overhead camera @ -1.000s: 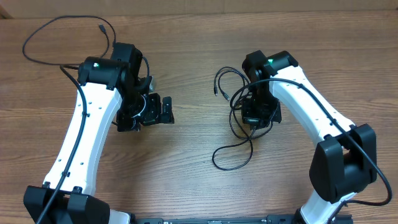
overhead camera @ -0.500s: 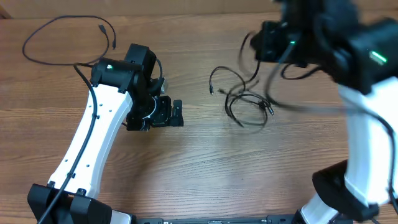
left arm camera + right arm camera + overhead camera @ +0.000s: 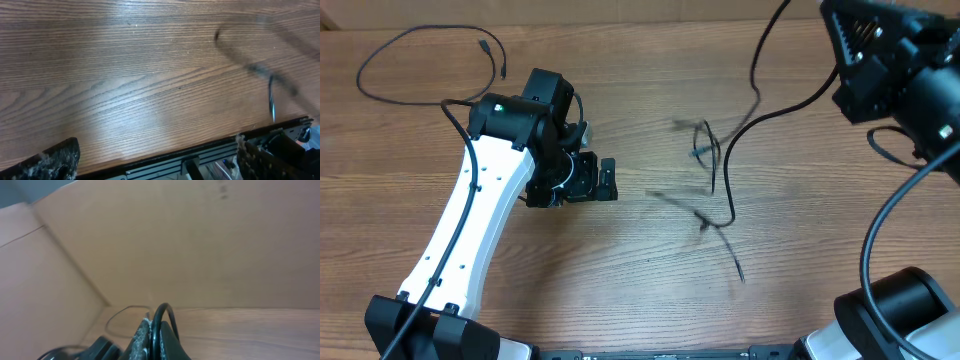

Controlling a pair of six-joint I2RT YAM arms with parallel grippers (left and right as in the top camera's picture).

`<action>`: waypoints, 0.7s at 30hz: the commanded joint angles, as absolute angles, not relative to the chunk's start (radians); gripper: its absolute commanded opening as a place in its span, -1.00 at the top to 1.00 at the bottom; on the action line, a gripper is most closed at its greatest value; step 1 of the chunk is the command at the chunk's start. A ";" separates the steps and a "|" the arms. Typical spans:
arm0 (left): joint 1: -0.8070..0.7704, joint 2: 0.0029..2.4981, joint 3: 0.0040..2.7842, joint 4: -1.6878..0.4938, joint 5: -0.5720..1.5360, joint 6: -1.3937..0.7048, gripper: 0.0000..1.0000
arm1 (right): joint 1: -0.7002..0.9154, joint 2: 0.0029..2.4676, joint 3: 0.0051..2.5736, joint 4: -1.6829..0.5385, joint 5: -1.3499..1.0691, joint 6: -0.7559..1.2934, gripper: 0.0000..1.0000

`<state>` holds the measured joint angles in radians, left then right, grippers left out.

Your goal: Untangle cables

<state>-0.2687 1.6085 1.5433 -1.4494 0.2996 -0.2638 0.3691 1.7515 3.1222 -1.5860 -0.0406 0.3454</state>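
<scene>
A bundle of thin black cables [image 3: 712,165] hangs blurred above the table's middle. One strand runs up to the top edge, next to my raised right arm [image 3: 900,70]. In the right wrist view my right gripper [image 3: 156,337] is shut on a black cable loop [image 3: 162,311], high above the table. My left gripper [image 3: 605,180] is open and empty, low over the wood to the left of the hanging bundle. The left wrist view shows its open fingers [image 3: 155,167] and a blurred cable with a plug end [image 3: 271,102] at the right. A separate cable [image 3: 420,60] lies looped at the far left.
The wooden table [image 3: 650,270] fills the view. A tan back wall [image 3: 200,240] stands behind it. The table's front edge with a metal rail [image 3: 200,160] shows in the left wrist view. The right arm's own thick black wire [image 3: 880,230] curves down at the right.
My right arm has risen sharply from the table toward the camera, pulling the cable bundle up off the wood; the strands now hang stretched and swinging. The left arm shifted slightly right, then held still.
</scene>
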 commanded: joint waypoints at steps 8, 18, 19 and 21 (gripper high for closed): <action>-0.276 1.610 1.538 -1.454 0.307 -0.277 -0.99 | 0.369 1.780 3.135 -1.522 0.419 0.556 0.93; -0.276 1.610 1.538 -1.455 0.307 -0.277 -1.00 | 0.373 1.794 2.999 -1.661 0.353 0.665 0.92; -0.276 1.610 1.538 -1.454 0.307 -0.277 -1.00 | 0.373 1.794 2.972 -1.649 0.221 0.648 0.93; -0.276 1.610 1.538 -1.454 0.307 -0.277 -1.00 | 0.373 1.794 2.933 -1.621 0.052 0.581 0.93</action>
